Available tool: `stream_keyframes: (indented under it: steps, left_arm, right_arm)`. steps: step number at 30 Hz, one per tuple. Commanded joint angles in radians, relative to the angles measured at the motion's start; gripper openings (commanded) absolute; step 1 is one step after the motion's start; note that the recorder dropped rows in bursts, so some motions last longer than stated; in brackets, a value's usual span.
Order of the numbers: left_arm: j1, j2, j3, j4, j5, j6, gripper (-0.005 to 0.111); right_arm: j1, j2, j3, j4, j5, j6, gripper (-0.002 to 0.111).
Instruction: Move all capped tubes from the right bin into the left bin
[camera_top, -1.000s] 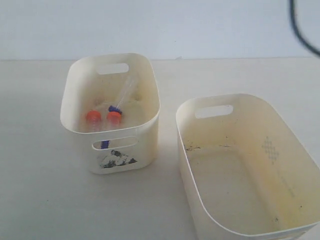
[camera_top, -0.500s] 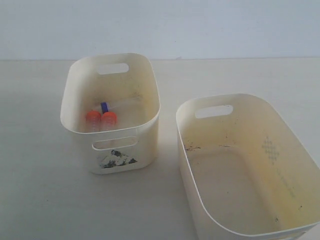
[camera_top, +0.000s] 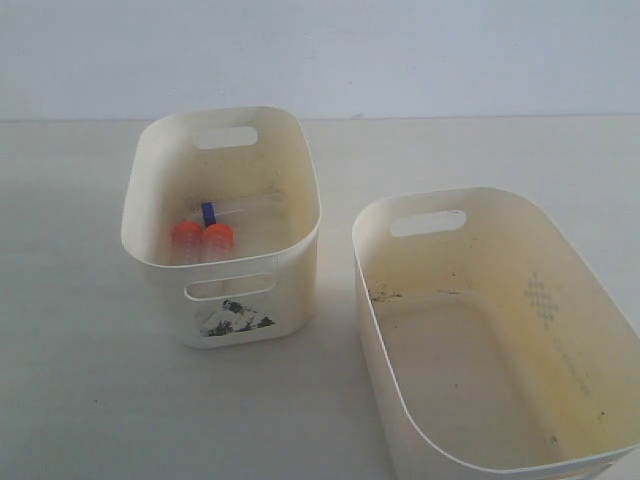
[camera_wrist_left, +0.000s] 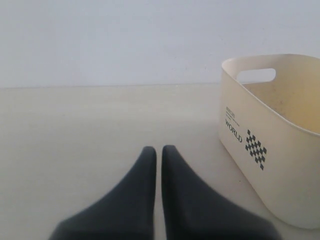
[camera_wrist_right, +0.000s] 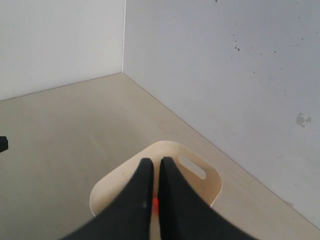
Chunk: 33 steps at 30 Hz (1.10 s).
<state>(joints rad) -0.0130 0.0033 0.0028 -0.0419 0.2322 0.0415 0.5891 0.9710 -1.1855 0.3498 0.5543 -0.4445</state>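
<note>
Desk (camera_top: 80, 380): pale cream, matte and plain; it fills the exterior view from 3 through 6 to 9 o'clock.
Back wall (camera_top: 400, 50): bare bluish white, meeting the desk in a straight line at 12 o'clock.
Wall corner (camera_wrist_right: 123, 35): two white walls join in a vertical seam.
Wall marks (camera_wrist_right: 300, 119): a grey smudge with scattered dark specks.
</note>
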Motion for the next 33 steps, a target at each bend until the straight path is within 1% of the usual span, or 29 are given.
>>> stream_keyframes:
  steps: [1,4,8,10,12,14,18,22,25,26,27,28,31,32,33]
  left_arm:
    - [0.002,-0.003,-0.003,0.002,-0.008,-0.007,0.004]
    - [0.002,-0.003,-0.003,0.002,-0.008,-0.007,0.004]
    - [0.002,-0.003,-0.003,0.002,-0.008,-0.007,0.004]
    - [0.002,-0.003,-0.003,0.002,-0.008,-0.007,0.004]
    - [0.002,-0.003,-0.003,0.002,-0.008,-0.007,0.004]
    - [0.002,-0.003,-0.003,0.002,-0.008,-0.007,0.004]
    - [0.002,-0.003,-0.003,0.002,-0.008,-0.007,0.004]
    - [0.002,-0.003,-0.003,0.002,-0.002,-0.007,0.004]
    - [0.002,-0.003,-0.003,0.002,-0.001,-0.007,0.004]
    - [0.002,-0.003,-0.003,0.002,-0.001,-0.007,0.004]
    - [0.002,-0.003,-0.003,0.002,-0.001,-0.007,0.004]
    - [0.002,-0.003,-0.003,0.002,-0.001,-0.007,0.004]
    - [0.002,-0.003,-0.003,0.002,-0.001,-0.007,0.004]
    - [0.002,-0.003,-0.003,0.002,-0.001,-0.007,0.004]
    - [0.002,-0.003,-0.003,0.002,-0.001,-0.007,0.004]
  right_arm:
    - [-0.001,-0.070,0.029,-0.080,0.009,-0.004,0.004]
    - [-0.023,-0.159,0.133,-0.130,0.012,-0.004,0.004]
    - [-0.139,-0.352,0.333,-0.128,0.003,-0.003,0.004]
    - [-0.218,-0.478,0.443,-0.115,-0.040,0.015,0.004]
    - [-0.296,-0.614,0.571,-0.105,-0.120,0.041,0.004]
    - [-0.358,-0.740,0.698,-0.099,-0.187,0.064,0.004]
    - [-0.439,-0.971,0.913,-0.093,-0.276,0.134,0.004]
    - [-0.472,-0.971,1.076,-0.078,-0.395,0.185,0.004]
    - [-0.474,-0.971,1.183,-0.073,-0.475,0.184,0.004]
    - [-0.474,-0.971,1.186,-0.073,-0.496,0.184,0.004]
    - [-0.474,-0.971,1.186,-0.073,-0.461,0.184,0.004]
    - [-0.474,-0.971,1.186,-0.094,-0.347,0.162,0.004]
    - [-0.474,-0.971,1.186,-0.157,-0.245,0.089,0.004]
    - [-0.474,-0.971,1.186,-0.178,-0.211,0.105,0.004]
    - [-0.474,-0.971,1.186,-0.178,-0.218,0.148,0.004]
